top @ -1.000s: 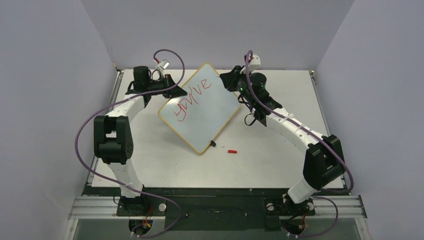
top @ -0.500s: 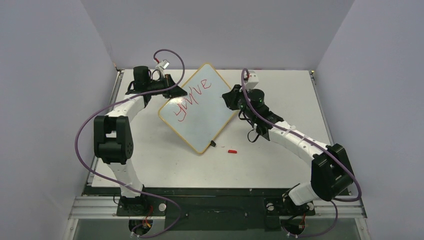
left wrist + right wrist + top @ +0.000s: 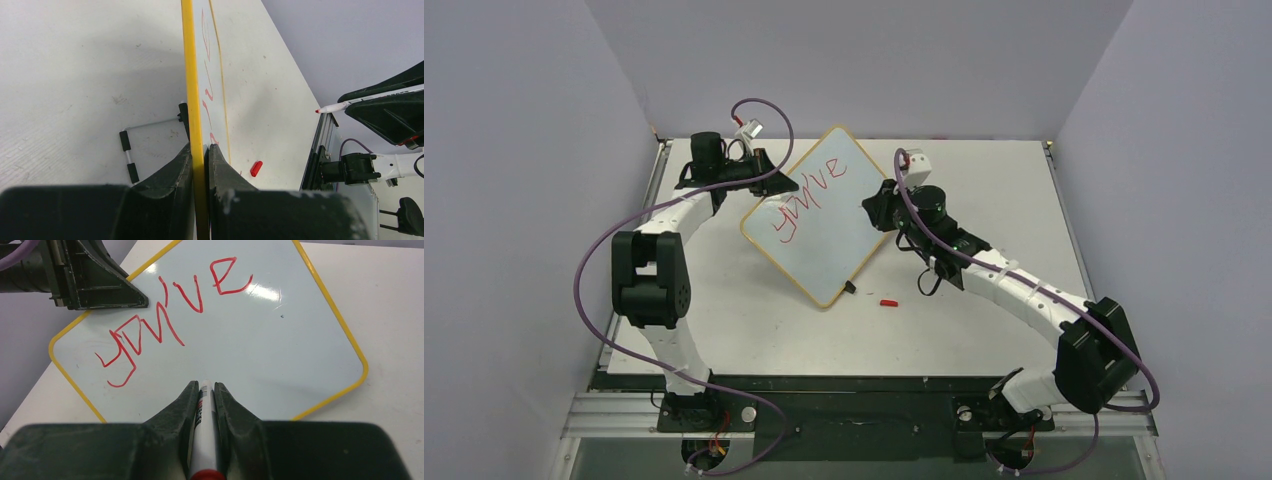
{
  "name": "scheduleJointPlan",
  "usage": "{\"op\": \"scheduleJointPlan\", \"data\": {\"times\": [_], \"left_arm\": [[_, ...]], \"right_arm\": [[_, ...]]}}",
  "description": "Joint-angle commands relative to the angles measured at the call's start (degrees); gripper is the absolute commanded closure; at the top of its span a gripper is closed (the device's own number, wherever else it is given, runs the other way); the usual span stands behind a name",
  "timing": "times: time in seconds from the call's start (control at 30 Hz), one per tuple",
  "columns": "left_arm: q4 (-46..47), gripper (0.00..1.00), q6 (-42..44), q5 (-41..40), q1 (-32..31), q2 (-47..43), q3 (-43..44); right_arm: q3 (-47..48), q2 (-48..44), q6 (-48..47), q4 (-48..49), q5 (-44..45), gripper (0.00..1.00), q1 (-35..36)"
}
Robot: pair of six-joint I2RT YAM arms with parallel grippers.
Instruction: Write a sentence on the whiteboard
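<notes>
The whiteboard [image 3: 829,235], white with a yellow frame, stands turned like a diamond on the table. My left gripper [image 3: 781,186] is shut on its left edge, and the yellow frame [image 3: 192,90] sits pinched between the jaws of the left gripper [image 3: 200,146]. The sentence [image 3: 809,198] reads "you've" in red [image 3: 165,315] across the upper half. My right gripper [image 3: 879,208] is at the board's right side, shut on a white marker [image 3: 204,425] with a red end. The right gripper [image 3: 205,385] points at the blank area below the writing. The marker's tip [image 3: 320,110] shows beside the board.
A red marker cap [image 3: 888,302] lies on the table near the board's lower corner, also seen as the cap [image 3: 256,168] in the left wrist view. A black clip [image 3: 851,287] sits on the board's lower edge. A wire stand [image 3: 129,150] lies behind the board. Walls enclose the table.
My right arm has swung down from the board's top right edge toward its middle right side, carrying the marker. The left arm and the board have not moved.
</notes>
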Motion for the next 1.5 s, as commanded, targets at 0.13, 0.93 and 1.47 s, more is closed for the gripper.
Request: {"op": "scheduleJointPlan", "data": {"times": [0.13,0.93,1.47], "left_arm": [[6.62,1.0,7.02,-1.18,-1.26,0.27,2.08],[6.42,1.0,7.11,-1.04,-1.13,0.84,2.25],[6.34,1.0,7.11,-0.91,-1.04,1.05,2.35]], "right_arm": [[-0.17,-3.89,-0.91,2.09,0.39,1.0,0.97],[0.09,3.71,-2.32,4.96,-0.26,1.0,5.77],[-1.58,8.91,-6.25,12.2,-2.69,1.0,12.76]]}}
